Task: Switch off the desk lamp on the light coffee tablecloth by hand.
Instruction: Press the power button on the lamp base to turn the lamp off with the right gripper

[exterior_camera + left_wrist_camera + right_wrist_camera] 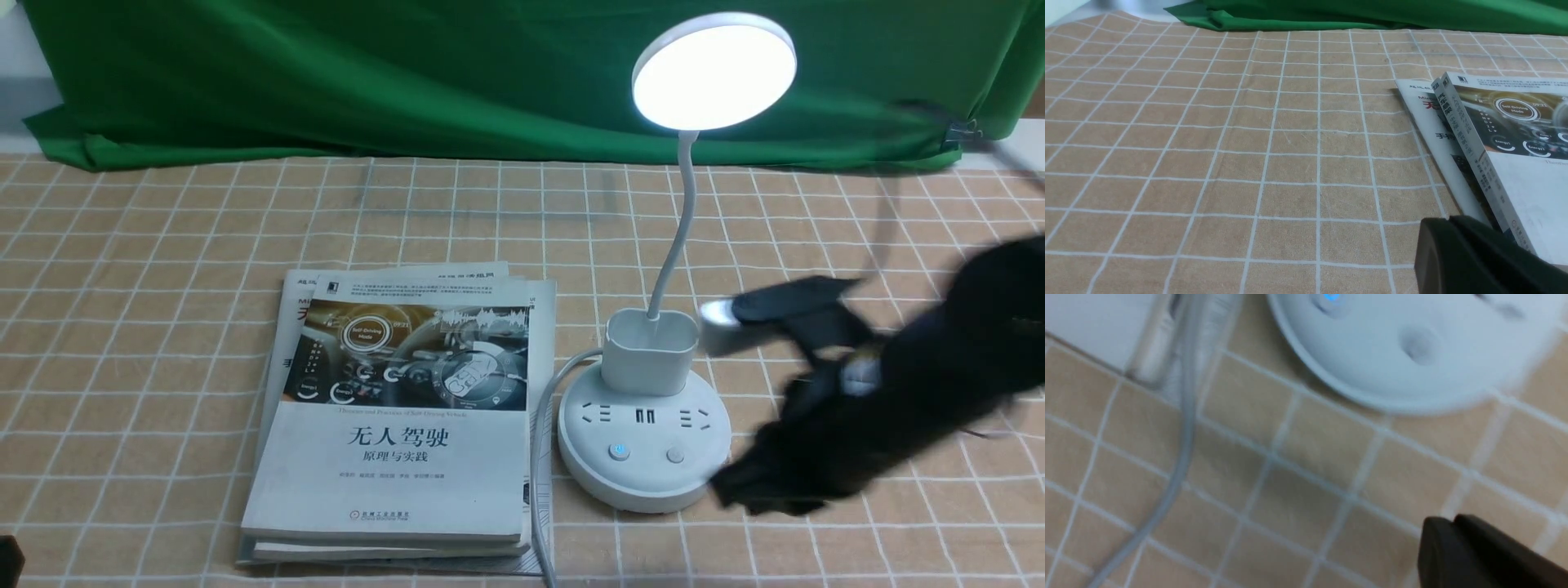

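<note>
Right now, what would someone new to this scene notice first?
The glowing disc head of the desk lamp, high right of centre before the green backdrop. Next, the blurred black right gripper beside the lamp's base, then the book with a dashboard cover, left of the lamp.

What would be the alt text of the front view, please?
A lit lamp stands between books and the blurred right end effector, on a gridded tan cloth; green fabric hangs behind.
</note>
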